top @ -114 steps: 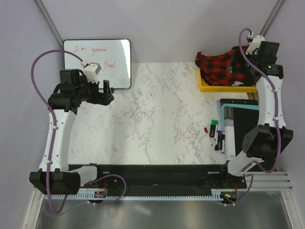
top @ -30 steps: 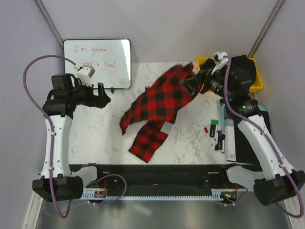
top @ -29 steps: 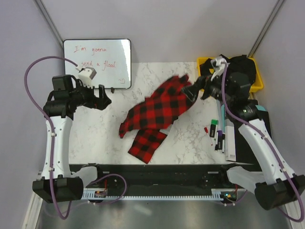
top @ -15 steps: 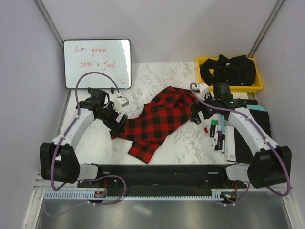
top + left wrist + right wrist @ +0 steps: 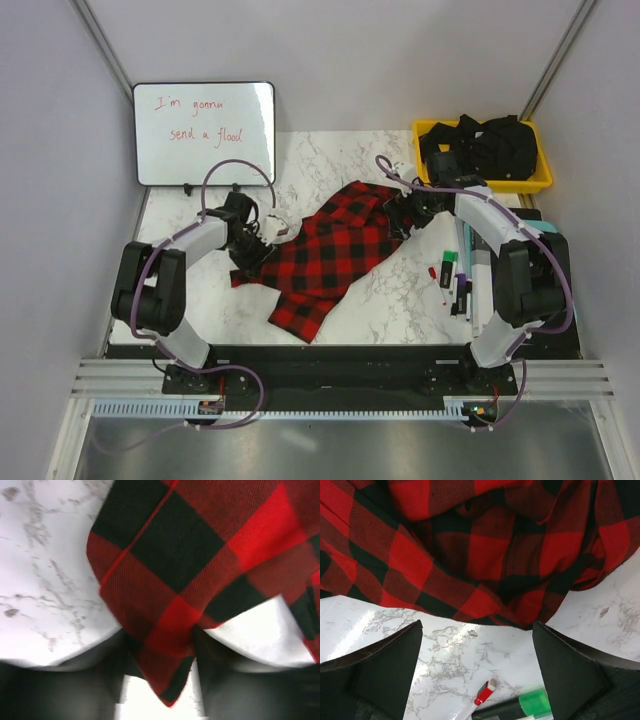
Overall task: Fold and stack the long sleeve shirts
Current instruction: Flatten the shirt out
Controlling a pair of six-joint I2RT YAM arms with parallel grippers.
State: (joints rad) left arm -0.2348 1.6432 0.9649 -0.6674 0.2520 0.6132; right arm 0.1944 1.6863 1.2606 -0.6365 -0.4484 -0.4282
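Note:
One long sleeve shirt [image 5: 335,250], red-and-black check, lies crumpled across the middle of the marble table [image 5: 330,165]. My left gripper [image 5: 250,255] is low at the shirt's left corner. In the left wrist view that corner [image 5: 167,675] pokes between the two fingers of the left gripper [image 5: 160,640]. The fingers stand partly apart, and the cloth touches both. Whether it is pinched I cannot tell. My right gripper [image 5: 400,215] hovers at the shirt's right edge. Its jaws are wide open over bare marble in the right wrist view [image 5: 477,630], with the shirt [image 5: 470,545] just beyond the fingertips.
A yellow bin [image 5: 480,186] at the back right holds black garments [image 5: 480,148]. A whiteboard [image 5: 204,132] leans at the back left. Markers [image 5: 447,275] and a dark tablet [image 5: 505,250] lie to the right; a red marker [image 5: 482,694] is under the right gripper.
The right gripper has let the shirt drop onto the table and moved down to its right edge. The left arm has swung in to the left corner and its jaws have narrowed.

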